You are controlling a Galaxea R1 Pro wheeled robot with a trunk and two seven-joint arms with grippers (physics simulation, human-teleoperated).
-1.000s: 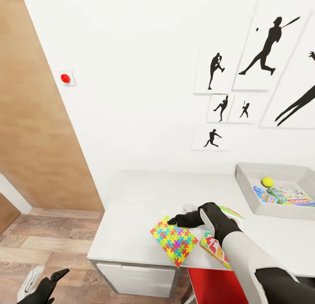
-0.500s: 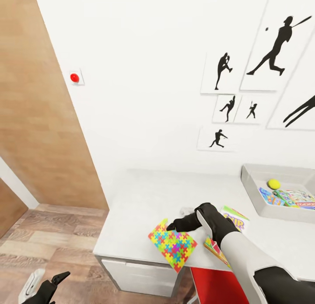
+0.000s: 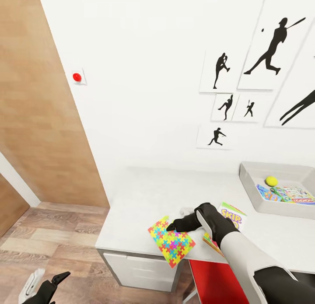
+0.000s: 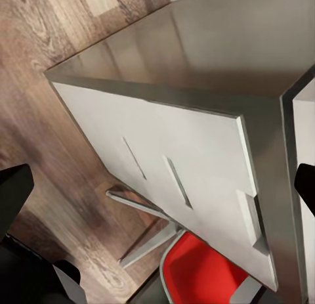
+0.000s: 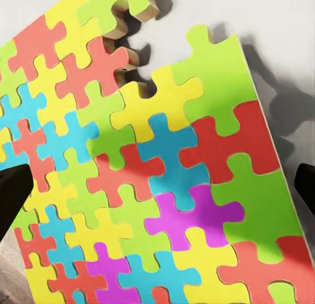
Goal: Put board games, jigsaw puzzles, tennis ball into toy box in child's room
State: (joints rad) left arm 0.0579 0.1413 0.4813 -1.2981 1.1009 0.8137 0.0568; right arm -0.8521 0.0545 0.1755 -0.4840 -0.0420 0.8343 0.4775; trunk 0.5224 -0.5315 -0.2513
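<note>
Toy box [image 3: 249, 186], the largest of the task's things, sits on the worktop [image 3: 144, 194] against the wall, well off to the right arm's side; inside it lie the tennis ball [image 3: 271, 180] and printed game boxes. Nearer the front edge, the "SKIP BO" board game [image 3: 233, 215] lies flat, partly hidden behind the right forearm. Just beside it toward the worktop's free end lies the jigsaw puzzle [image 3: 171, 241], a thin multicoloured sheet turned corner-on, one corner jutting past the front edge.

Right gripper [image 3: 177, 225] hangs directly over the puzzle's inner part; in the right wrist view its fingers [image 5: 14, 192] stand spread at either side with the sheet [image 5: 151, 179] spanning the gap between them, clasping nothing. I judge the sheet's flatness the difficulty: the overhanging corner looks the easiest place to pinch.

Left gripper [image 3: 57, 280] hangs low over the wood floor, far from the toys; its fingers [image 4: 13, 189] are parted and hold nothing.
</note>
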